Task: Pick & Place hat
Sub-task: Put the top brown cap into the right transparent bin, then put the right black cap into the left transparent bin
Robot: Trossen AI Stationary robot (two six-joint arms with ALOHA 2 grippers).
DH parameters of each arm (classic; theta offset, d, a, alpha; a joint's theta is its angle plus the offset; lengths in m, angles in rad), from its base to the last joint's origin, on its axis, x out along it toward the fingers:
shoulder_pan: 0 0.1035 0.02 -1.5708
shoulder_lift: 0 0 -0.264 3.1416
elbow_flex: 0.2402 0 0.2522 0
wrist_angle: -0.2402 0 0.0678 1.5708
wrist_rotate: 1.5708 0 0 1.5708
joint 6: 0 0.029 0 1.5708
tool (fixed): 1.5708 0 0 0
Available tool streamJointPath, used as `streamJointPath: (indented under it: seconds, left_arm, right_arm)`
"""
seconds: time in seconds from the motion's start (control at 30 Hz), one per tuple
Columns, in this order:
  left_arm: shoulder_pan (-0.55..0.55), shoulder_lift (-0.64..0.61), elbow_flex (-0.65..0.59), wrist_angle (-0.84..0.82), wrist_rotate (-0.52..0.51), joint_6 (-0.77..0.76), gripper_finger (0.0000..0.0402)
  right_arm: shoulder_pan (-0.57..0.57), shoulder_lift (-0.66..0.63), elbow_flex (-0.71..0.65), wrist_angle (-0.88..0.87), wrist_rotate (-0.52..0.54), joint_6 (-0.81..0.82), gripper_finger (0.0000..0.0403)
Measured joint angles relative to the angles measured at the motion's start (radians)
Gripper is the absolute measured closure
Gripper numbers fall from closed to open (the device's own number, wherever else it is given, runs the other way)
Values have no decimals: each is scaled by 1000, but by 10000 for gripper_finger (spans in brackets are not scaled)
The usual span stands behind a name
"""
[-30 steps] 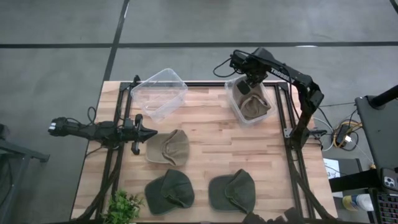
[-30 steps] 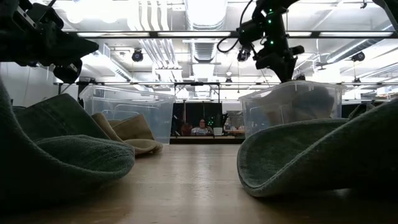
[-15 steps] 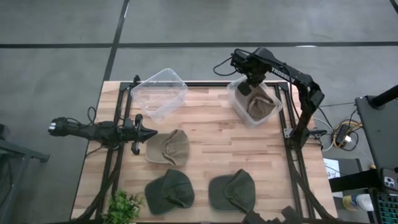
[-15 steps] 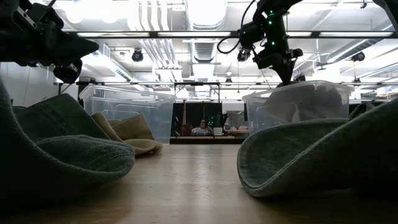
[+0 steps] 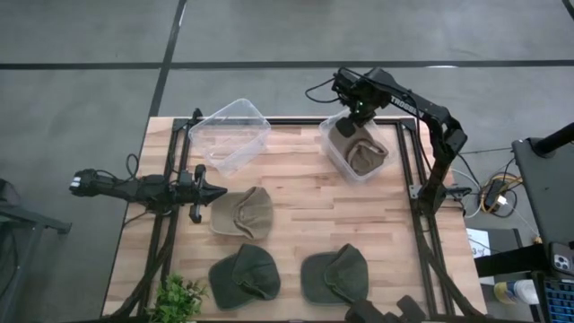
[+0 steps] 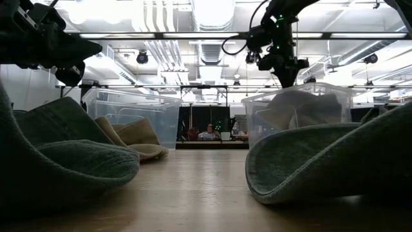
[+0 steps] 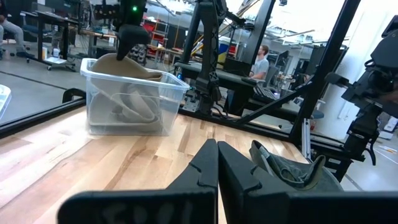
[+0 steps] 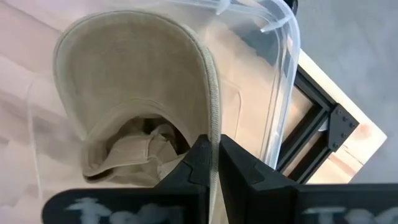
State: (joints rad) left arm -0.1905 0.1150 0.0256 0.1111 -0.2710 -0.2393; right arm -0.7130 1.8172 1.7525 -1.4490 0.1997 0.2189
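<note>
A tan hat (image 5: 363, 154) lies in the clear bin (image 5: 336, 160) at the table's far right, its brim (image 8: 124, 68) turned up toward the rim. My right gripper (image 5: 352, 115) is above the bin's far side, shut on that hat. My left gripper (image 5: 220, 191) waits shut at the table's left edge, beside a second tan hat (image 5: 242, 213) that lies flat on the wood. Two green hats (image 5: 244, 274) (image 5: 336, 275) rest near the table's near edge. My right gripper pinches the rim of the tan hat's brim (image 8: 214, 118) between its two fingers, coming from above and pointing down into the bin. The brim stands up toward the fingers while the crown (image 8: 134, 152) stays low inside the bin.
An empty clear bin (image 5: 230, 135) stands at the far left of the table. A small green plant (image 5: 179, 296) sits at the near left corner. Black frame rails (image 5: 408, 170) run along the table's sides. Bare wood lies in the table's middle. People sit in the room beyond.
My right gripper, still shut on the hat, has shifted first slightly right, then toward the table's left edge. The right bin has slid with it, ending a little farther left, and the hat's brim now stands higher at the bin's rim.
</note>
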Motion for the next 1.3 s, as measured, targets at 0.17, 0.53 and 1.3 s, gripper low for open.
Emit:
streamJointPath:
  seconds: [0.17, 0.53, 1.3]
  left_arm:
    - [0, 0, 0, 0, 0, 0, 399]
    - [0, 0, 0, 0, 0, 0, 399]
    - [0, 0, 0, 0, 0, 0, 399]
  right_arm:
    - [1, 0, -28, 13, 3, 1, 390]
    - [0, 0, -144, 110, 13, -30, 390]
    - [10, 0, -87, 103, 9, -102, 287]
